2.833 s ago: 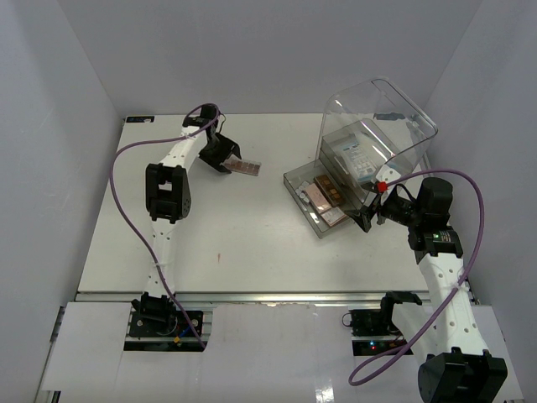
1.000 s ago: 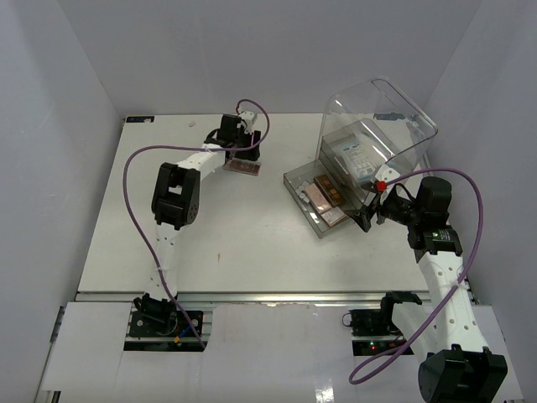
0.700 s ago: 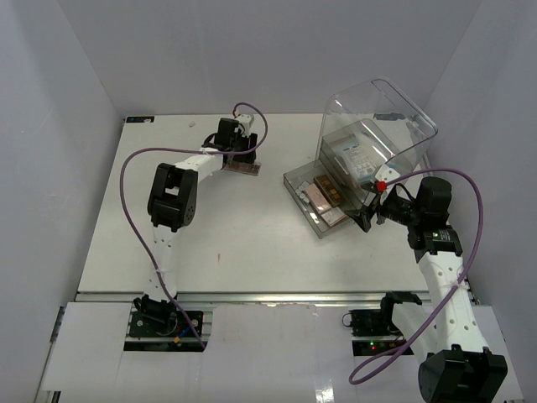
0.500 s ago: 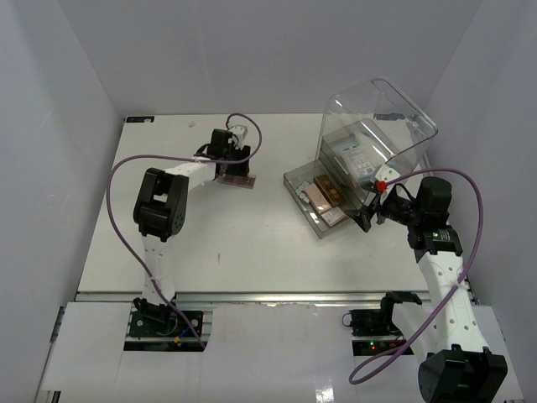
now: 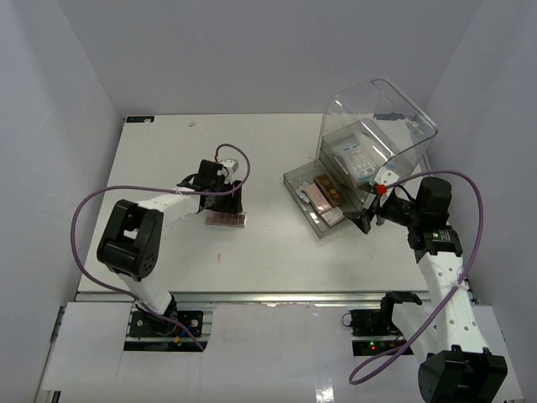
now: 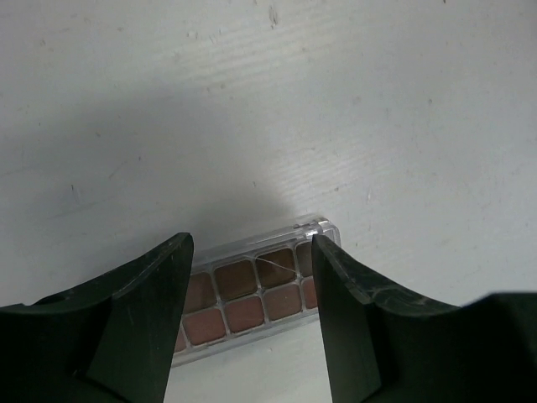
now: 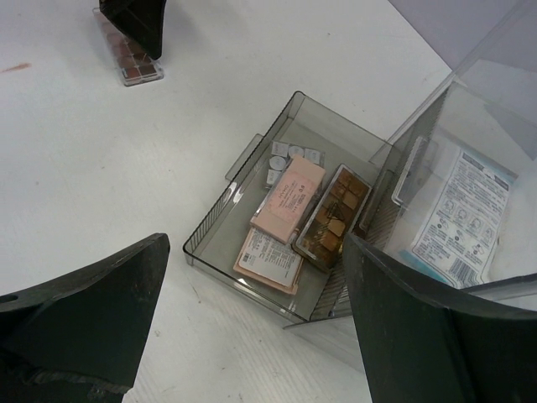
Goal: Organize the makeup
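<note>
A brown pan palette point(image 5: 226, 220) lies flat on the white table, left of centre. My left gripper point(image 5: 228, 206) stands over it, open. In the left wrist view the palette point(image 6: 252, 294) runs crosswise under my left gripper point(image 6: 253, 242), its ends passing behind both fingertips; contact cannot be told. My right gripper point(image 5: 367, 220) hangs wide open, holding nothing, at the near right corner of the smoky tray point(image 5: 295, 180). The tray point(image 7: 210, 222) holds a pink compact point(image 7: 289, 197), a labelled pinkish packet point(image 7: 268, 256), a gold-brown palette point(image 7: 331, 217) and a silvery grid palette point(image 7: 285, 155).
A large clear domed box point(image 5: 394, 109) stands behind the tray with a white-blue packet point(image 5: 357, 155) inside. A small red mark point(image 5: 218, 254) is on the table near the palette. White walls close in the table; a metal rail point(image 5: 268, 295) runs along its near edge.
My left gripper has swept from the far middle of the table toward the near side, and the brown palette has come with it. The right arm has stayed put.
</note>
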`<state>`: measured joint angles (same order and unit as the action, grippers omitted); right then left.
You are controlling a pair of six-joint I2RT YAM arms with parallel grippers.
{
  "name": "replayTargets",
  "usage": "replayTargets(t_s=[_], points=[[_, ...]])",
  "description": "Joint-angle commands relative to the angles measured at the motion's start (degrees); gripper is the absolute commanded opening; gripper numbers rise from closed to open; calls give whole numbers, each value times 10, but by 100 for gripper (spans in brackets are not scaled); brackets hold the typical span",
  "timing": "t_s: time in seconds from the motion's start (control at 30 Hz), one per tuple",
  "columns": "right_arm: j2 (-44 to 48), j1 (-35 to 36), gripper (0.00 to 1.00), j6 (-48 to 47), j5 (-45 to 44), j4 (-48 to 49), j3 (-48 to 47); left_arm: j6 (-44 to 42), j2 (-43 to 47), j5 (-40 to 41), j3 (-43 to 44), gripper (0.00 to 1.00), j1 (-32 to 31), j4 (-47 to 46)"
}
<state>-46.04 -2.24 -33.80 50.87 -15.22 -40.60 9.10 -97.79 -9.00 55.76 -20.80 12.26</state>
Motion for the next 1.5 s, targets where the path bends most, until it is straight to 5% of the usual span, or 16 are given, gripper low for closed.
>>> replayTargets(t_s=[0.0, 0.1, 0.27, 0.3, 0.47, 0.63, 1.0, 1.2, 1.47], points=[[0, -1, 90, -114, 101, -62, 3, 11, 84, -37, -21, 70, 1, 14], [-27, 60, 90, -175, 121, -131, -6, 19, 129, 10, -2, 73, 4, 36], [-120, 337, 90, -123, -142, -102, -61, 44, 246, 64, 17, 89, 41, 69], [-154, 373, 90, -110, -172, -101, -85, 44, 274, 75, 6, 97, 49, 66], [-364, 479, 90, -4, -294, -92, -244, 22, 443, 181, -112, 98, 67, 26], [-511, 539, 90, 105, -349, 6, -339, 13, 593, 258, -182, 98, 70, 8], [-803, 573, 90, 190, -372, -4, -630, 0, 692, 318, -200, 98, 76, -10], [-864, 573, 90, 175, -375, -24, -699, 1, 687, 298, -198, 98, 76, -12], [-872, 573, 90, 135, -373, -39, -674, 2, 683, 282, -198, 98, 76, -13]])
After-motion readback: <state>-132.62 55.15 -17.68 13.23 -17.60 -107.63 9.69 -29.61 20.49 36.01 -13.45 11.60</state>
